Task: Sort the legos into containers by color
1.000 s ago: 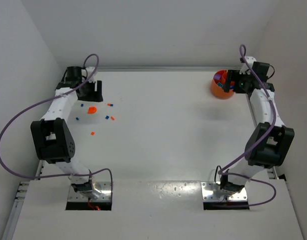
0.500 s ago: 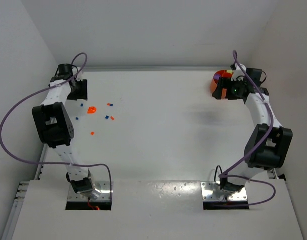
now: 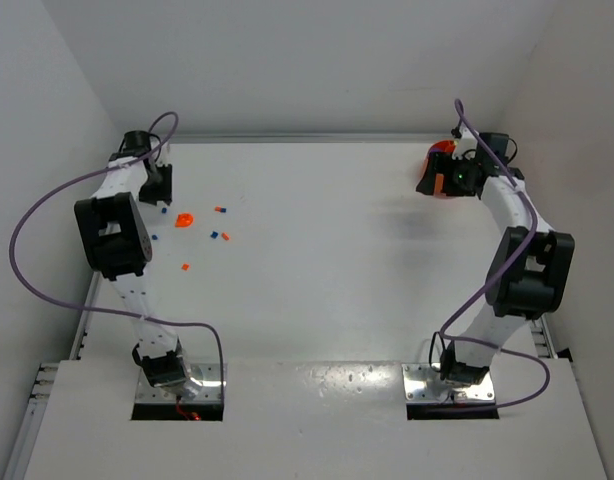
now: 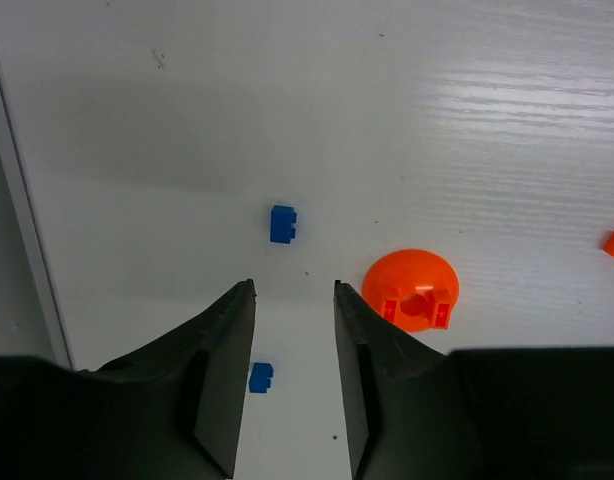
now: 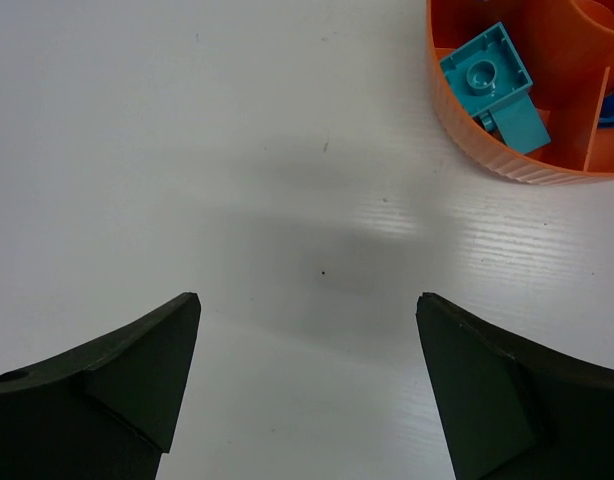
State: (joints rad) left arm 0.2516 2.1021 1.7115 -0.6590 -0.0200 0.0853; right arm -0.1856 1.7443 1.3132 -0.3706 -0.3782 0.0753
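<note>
The left gripper (image 4: 292,300) has narrowed on nothing, with a blue brick (image 4: 282,223) just beyond its tips, so no pick yet. The right gripper (image 5: 307,300) gapes empty beside the orange bowl (image 5: 487,160).

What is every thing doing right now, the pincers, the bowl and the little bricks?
Left pincer: slightly open, empty.
Right pincer: wide open, empty.
Orange bowl: on the table, bricks inside.
Teal brick: inside the orange bowl.
Blue brick: loose on the table.
Orange round piece: loose on the table.
</note>
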